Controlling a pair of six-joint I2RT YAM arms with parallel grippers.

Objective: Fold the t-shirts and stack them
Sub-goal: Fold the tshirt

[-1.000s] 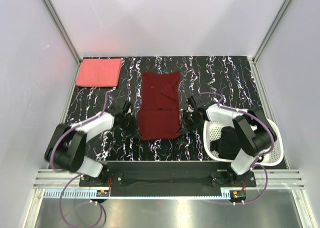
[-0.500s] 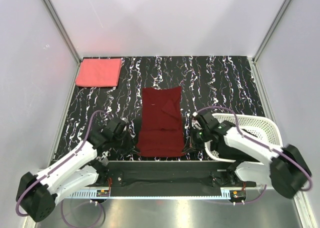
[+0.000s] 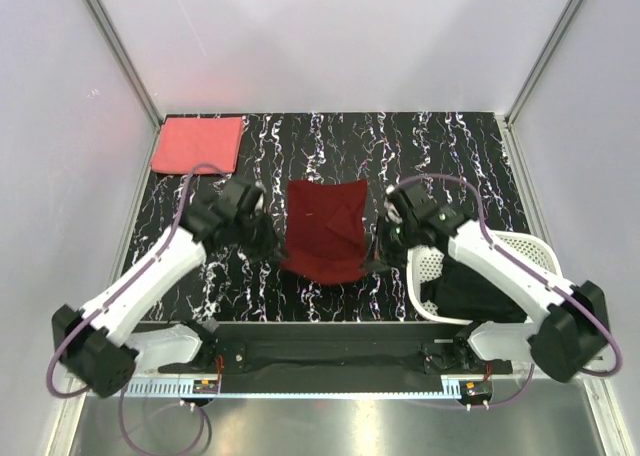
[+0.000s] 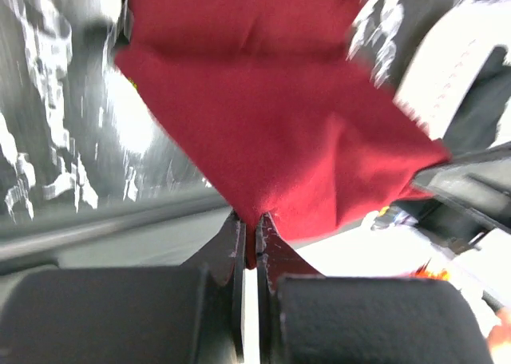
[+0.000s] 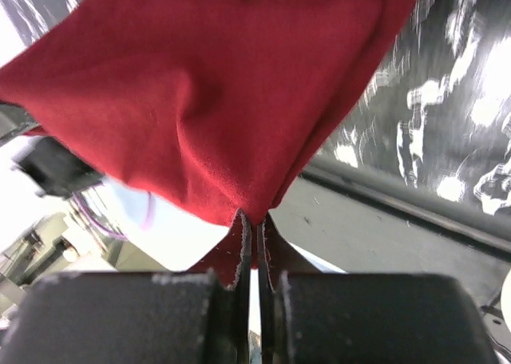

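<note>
The folded coral pink t-shirt point(image 3: 196, 144) lies flat at the far left corner of the table point(image 3: 450, 146). My left gripper point(image 4: 250, 248) is clamped narrow on the near left corner of the dark maroon t-shirt point(image 3: 323, 226). This shirt occupies the table centre, with its near edge raised between my two arms. My right gripper point(image 5: 254, 240) is pinched tight on its near right corner. The white basket point(image 3: 525, 246) sits at the near right corner and contains the black t-shirt point(image 3: 468, 294).
</note>
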